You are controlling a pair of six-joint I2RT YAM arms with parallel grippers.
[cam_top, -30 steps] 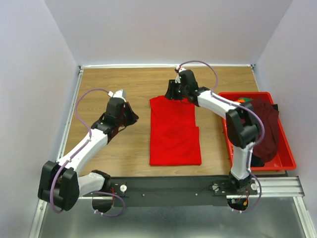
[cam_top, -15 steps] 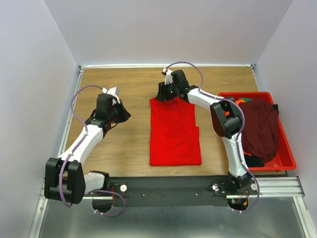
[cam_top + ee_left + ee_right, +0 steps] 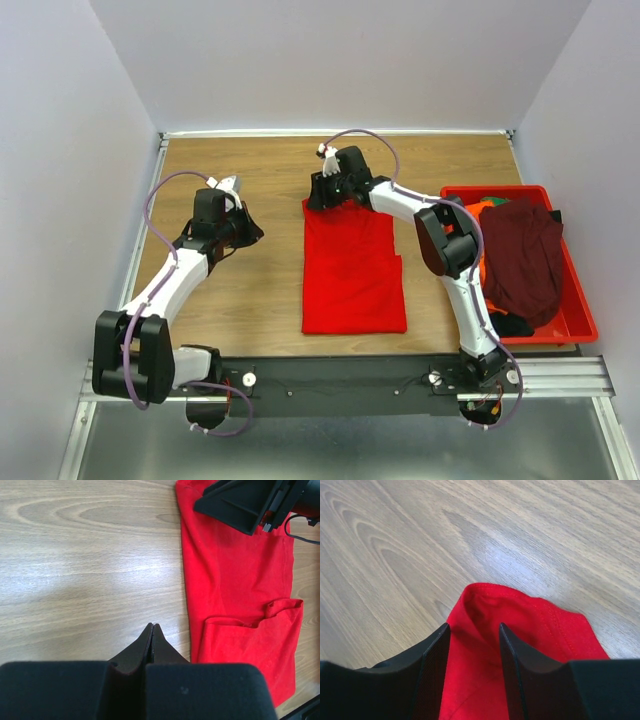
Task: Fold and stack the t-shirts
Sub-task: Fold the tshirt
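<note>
A bright red t-shirt point(image 3: 352, 270) lies folded into a long strip in the middle of the table. My right gripper point(image 3: 322, 193) is at the shirt's far left corner. In the right wrist view its jaws stand open point(image 3: 472, 626), with the raised corner of the red t-shirt point(image 3: 520, 625) between them. My left gripper point(image 3: 248, 226) is shut and empty over bare wood left of the shirt. The left wrist view shows its closed tips point(image 3: 152, 625) and the red t-shirt point(image 3: 240, 580) to the right. A dark maroon t-shirt point(image 3: 522, 260) and an orange t-shirt point(image 3: 485, 208) lie in the bin.
A rigid red plastic bin point(image 3: 578, 300) stands at the right edge of the table. White walls close in the table at the back and both sides. Bare wood point(image 3: 240, 170) lies around the left arm and behind the shirt.
My right gripper has moved left along the red t-shirt's far edge to its far left corner. My left gripper drew back to the left, then held still.
</note>
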